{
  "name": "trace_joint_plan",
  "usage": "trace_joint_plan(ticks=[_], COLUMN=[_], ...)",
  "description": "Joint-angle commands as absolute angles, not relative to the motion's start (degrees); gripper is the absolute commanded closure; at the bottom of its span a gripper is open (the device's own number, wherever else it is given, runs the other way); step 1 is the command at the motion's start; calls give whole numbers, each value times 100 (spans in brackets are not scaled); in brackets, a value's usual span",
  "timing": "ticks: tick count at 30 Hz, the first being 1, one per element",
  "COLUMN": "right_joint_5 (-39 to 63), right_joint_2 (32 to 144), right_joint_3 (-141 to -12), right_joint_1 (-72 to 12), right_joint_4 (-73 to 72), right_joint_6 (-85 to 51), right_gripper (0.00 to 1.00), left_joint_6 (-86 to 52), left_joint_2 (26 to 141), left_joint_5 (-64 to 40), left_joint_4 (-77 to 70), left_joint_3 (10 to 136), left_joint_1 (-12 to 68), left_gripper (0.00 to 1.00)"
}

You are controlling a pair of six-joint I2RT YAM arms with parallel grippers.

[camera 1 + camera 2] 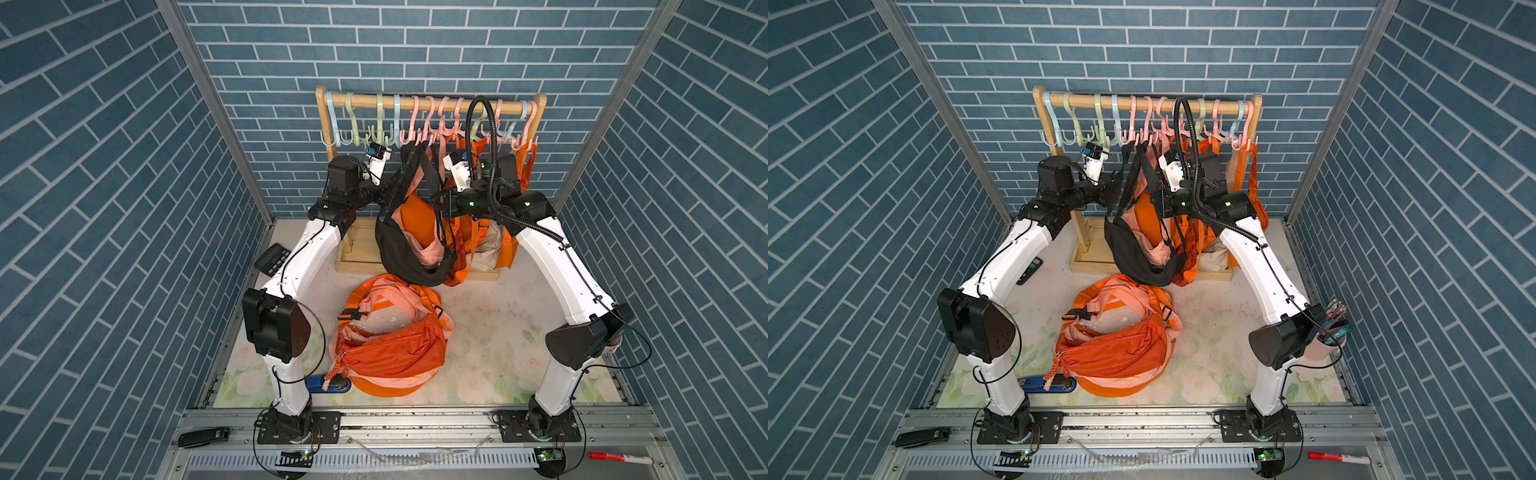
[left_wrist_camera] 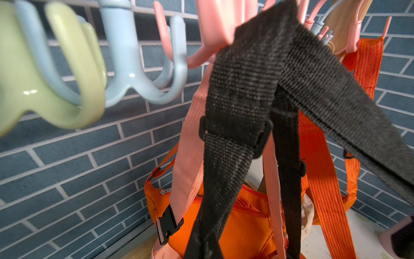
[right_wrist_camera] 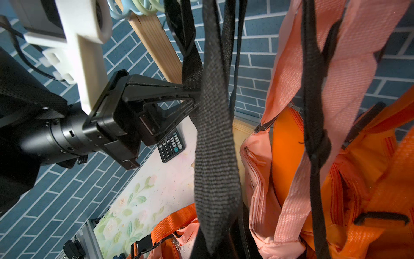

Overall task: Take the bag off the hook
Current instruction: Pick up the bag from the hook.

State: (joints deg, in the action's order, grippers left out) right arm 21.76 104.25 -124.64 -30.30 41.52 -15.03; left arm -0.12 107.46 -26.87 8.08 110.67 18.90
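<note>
In both top views a black fabric bag [image 1: 411, 259] hangs in front of the wooden rack [image 1: 365, 101]. Its black webbing strap [image 1: 415, 174] is looped over a pink plastic hook [image 1: 429, 124] near the middle of the rack's rail, so the bag is not yet off. The left end effector [image 1: 392, 189] meets one band of the strap below the rail. The right end effector [image 1: 437, 200] sits against the other band. An orange fabric bag [image 1: 390, 349] lies on the floral desk [image 1: 490, 332] in front of the rack, apart from its base.

In the left wrist view the strap [image 2: 242, 89] drapes over the pink hook [image 2: 212, 29], and its bands run down toward the camera. The fingers themselves are out of frame.

In the right wrist view the left end effector [image 3: 193, 94] is clenched on a band of the strap, just beside the rack's upright post. The right end effector is not in frame here. It is clenched too, but whether it pinches the strap cannot be told.
</note>
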Motion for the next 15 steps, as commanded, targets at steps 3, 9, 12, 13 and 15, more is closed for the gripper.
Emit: trace_joint_plan(ticks=[3,9,12,13,15], right_joint_5=[2163,2141,2049,2027,1970], right_joint_2=[10199,10459,10633,10687,10843], right_joint_3=[-12476,-12966,-13333,-13458,-13775], right_joint_1=[-3023,-3023,-3010,-3015,-3000], right_joint_4=[4085,4123,4215,4241,4327], right_joint_6=[-1310,-1316,-1294,-1285,-1278], right_gripper=[100,100,100,100,100], left_joint_6=[41,22,-4,-15,-56], left_joint_2=[10374,10068,9964,9952,9944], left_joint_5=[-2547,-2397,-2388,-2394,-2414], left_joint_4=[731,673,710,755,869], left_joint_3=[11162,11172,11301,11373,11563], left_joint_1=[1890,1891,1890,1889,1890], left_gripper=[100,100,100,100,100])
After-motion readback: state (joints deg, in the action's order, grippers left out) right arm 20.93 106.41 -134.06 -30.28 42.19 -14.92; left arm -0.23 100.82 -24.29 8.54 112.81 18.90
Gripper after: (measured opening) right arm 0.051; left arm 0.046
